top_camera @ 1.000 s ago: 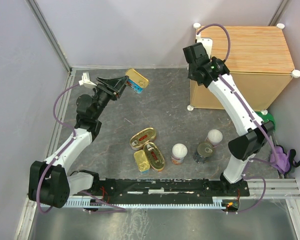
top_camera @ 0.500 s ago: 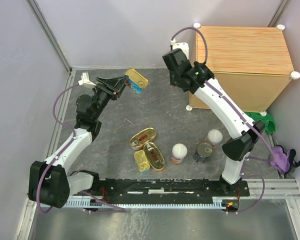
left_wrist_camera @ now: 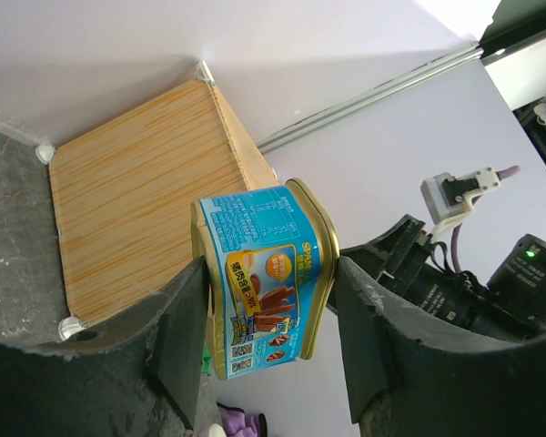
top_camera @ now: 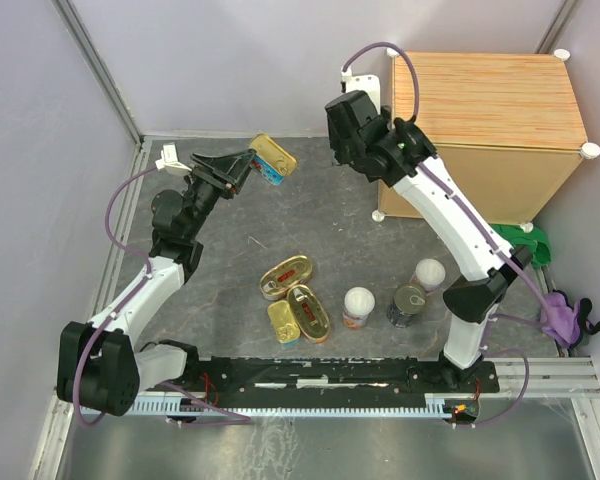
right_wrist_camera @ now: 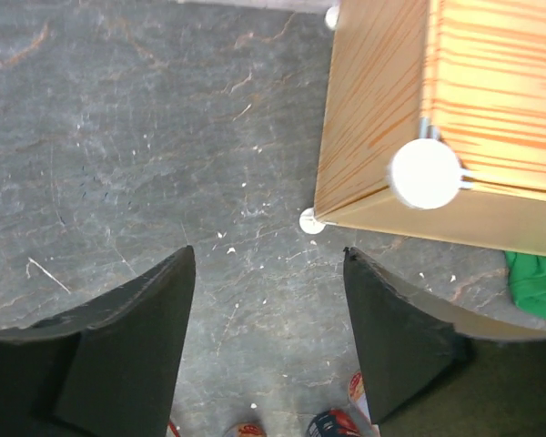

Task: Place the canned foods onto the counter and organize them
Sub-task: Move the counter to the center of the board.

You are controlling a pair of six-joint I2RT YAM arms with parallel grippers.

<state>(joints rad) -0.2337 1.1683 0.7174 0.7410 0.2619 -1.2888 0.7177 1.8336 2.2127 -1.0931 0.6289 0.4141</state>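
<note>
My left gripper (top_camera: 250, 165) is shut on a rectangular gold-lidded tin with a blue label (top_camera: 273, 160), held high over the dark floor; in the left wrist view the tin (left_wrist_camera: 262, 278) sits between both fingers. My right gripper (top_camera: 342, 125) is open and empty, raised just left of the counter (top_camera: 500, 100), whose corner knob (right_wrist_camera: 425, 173) shows in the right wrist view. On the floor lie two oval gold tins (top_camera: 285, 276) (top_camera: 308, 313), a rectangular gold tin (top_camera: 282, 322), two white-lidded cylinders (top_camera: 359, 306) (top_camera: 429, 273) and a dark cylinder (top_camera: 408, 304).
Green cloth (top_camera: 530, 240) lies beside the counter's right front corner, purple fabric (top_camera: 560, 315) further right. Grey walls close the left and back. The arm-base rail (top_camera: 320, 378) runs along the near edge.
My right arm has swung left, away from above the counter's corner to beside its left side. My left gripper holds the tin almost still.
</note>
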